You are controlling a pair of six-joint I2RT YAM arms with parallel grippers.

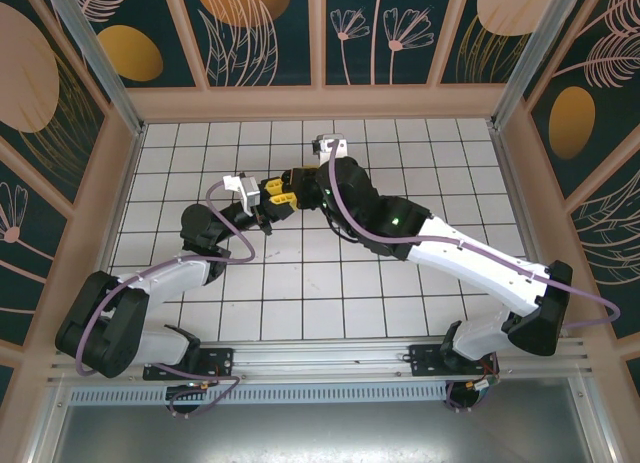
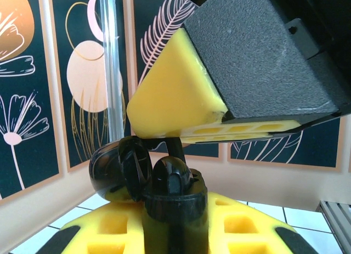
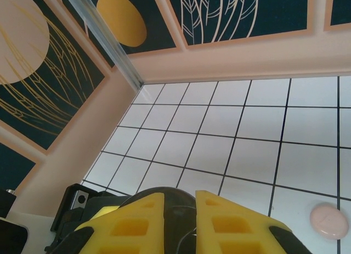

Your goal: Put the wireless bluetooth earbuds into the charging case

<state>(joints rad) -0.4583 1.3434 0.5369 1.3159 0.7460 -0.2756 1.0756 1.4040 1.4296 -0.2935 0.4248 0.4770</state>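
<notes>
My left gripper (image 2: 175, 227) is shut on a black charging case (image 2: 175, 213) and holds it upright above the tiled floor. Its lid (image 2: 116, 169) hangs open to the left. A black earbud (image 2: 173, 176) sits with its rounded head in the case's mouth, and its stem (image 2: 176, 146) rises into my right gripper (image 2: 184, 134). The right gripper's yellow fingers (image 2: 175, 100) are closed on that stem right above the case. In the top view the two grippers meet tip to tip (image 1: 268, 203) over the middle of the floor. In the right wrist view a dark rounded shape (image 3: 184, 207) shows in the narrow gap between the fingers.
A pink coin-like disc (image 3: 329, 221) lies flat on the white tiles (image 3: 247, 155) to the right. Peach walls with dark floral panels (image 1: 320, 33) enclose the floor on three sides. A clear upright post (image 2: 111, 62) stands in the far left corner.
</notes>
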